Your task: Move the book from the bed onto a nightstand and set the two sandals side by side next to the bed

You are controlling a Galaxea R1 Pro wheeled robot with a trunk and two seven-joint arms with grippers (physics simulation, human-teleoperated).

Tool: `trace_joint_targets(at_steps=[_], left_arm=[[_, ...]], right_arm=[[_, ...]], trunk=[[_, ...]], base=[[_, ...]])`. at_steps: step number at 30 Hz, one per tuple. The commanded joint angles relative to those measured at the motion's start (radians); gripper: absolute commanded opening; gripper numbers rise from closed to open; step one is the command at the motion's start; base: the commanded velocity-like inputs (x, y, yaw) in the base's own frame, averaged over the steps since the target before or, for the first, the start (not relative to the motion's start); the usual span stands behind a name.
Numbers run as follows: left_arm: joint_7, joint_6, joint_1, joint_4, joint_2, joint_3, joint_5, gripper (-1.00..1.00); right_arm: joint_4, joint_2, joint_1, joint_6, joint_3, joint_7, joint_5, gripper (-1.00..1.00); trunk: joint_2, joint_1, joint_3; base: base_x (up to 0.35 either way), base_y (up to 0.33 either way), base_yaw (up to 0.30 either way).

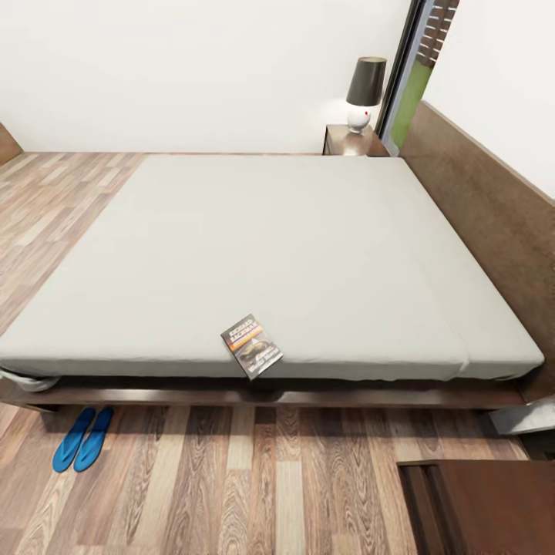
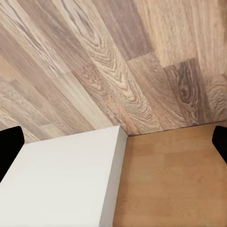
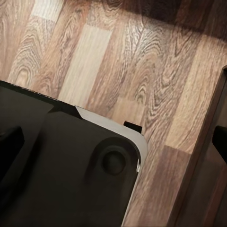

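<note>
Head view: book (image 1: 252,346) lies at the near edge of the bed (image 1: 270,254), partly overhanging. Two sandals (image 1: 82,438) sit side by side on the floor beside the bed. Both my pincers: fingers (image 2: 8,146) (image 3: 9,144) spread apart, empty, over plank flooring (image 2: 113,61). Nightstand (image 1: 351,142) stands at the far headboard corner, lamp (image 1: 364,91) on top.

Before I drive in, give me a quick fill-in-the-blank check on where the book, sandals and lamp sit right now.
1. The book lies on the mattress of the ____, at its near edge.
2. The two sandals lie side by side on the wooden ____.
3. The sandals are bright ____.
4. The lamp stands on the far ____.

Missing words: bed; floor; blue; nightstand
</note>
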State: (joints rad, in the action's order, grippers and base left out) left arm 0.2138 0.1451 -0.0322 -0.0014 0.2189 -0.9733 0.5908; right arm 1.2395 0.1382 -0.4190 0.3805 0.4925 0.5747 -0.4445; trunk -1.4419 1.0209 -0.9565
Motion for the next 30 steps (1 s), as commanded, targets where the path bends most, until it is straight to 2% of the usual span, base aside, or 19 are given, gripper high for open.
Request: trace_joint_targets(at_steps=[1, 14, 21, 30], left_arm=[[0.002, 0.002, 0.000, 0.000, 0.000, -0.008, 0.007, 1.00], [0.002, 0.004, 0.000, 0.000, 0.002, -0.008, 0.007, 1.00], [0.001, 0.005, 0.000, 0.000, 0.002, -0.007, 0.009, 1.00], [0.001, 0.004, 0.000, 0.000, 0.002, -0.007, 0.009, 1.00]], right_arm=[[0.001, 0.001, 0.000, 0.006, 0.003, 0.002, -0.010, 1.00], [0.001, 0.001, 0.019, 0.005, -0.004, 0.003, -0.012, 1.00], [0.001, 0.001, 0.045, -0.042, -0.007, 0.005, -0.013, 1.00], [0.000, 0.000, 0.053, -0.064, -0.007, 0.011, -0.013, 1.00]], trunk=[[0.000, 0.000, 0.000], [0.000, 0.000, 0.000], [0.000, 0.000, 0.000], [0.000, 0.000, 0.000]], base=[[-0.093, 0.019, 0.000], [-0.092, 0.074, 0.000], [-0.010, 0.109, 0.000], [-0.002, 0.038, 0.000]])
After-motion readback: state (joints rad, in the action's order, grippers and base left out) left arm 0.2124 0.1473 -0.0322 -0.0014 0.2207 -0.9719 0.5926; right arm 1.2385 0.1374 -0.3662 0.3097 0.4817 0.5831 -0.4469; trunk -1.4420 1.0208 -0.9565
